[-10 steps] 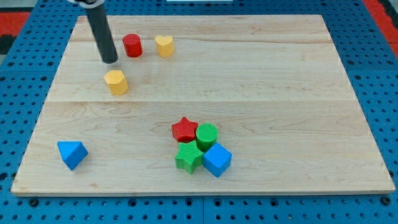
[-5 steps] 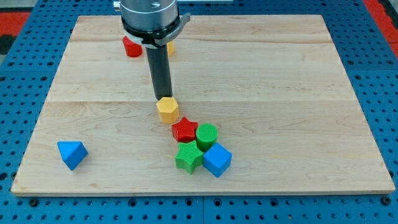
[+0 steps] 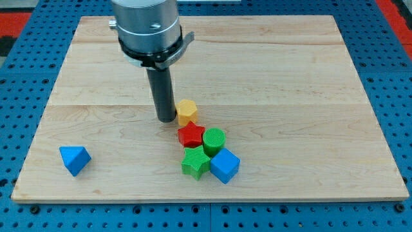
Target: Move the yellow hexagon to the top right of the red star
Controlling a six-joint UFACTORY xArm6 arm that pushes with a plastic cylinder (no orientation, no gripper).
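The yellow hexagon (image 3: pixel 187 112) sits near the board's middle, just above the red star (image 3: pixel 191 136) and touching or nearly touching it. My tip (image 3: pixel 167 119) is right at the hexagon's left side, up and left of the star. The star is packed against a green cylinder (image 3: pixel 214 140), a green star (image 3: pixel 195 163) and a blue cube (image 3: pixel 224 165).
A blue triangular block (image 3: pixel 74 159) lies at the board's lower left. The arm's wide grey body (image 3: pixel 145 29) covers the upper left of the wooden board (image 3: pixel 309 96), hiding the blocks there. A blue pegboard surrounds the board.
The hexagon has slid down and to the right from the upper left to just above the red star. My tip has followed and now stands on the hexagon's left.
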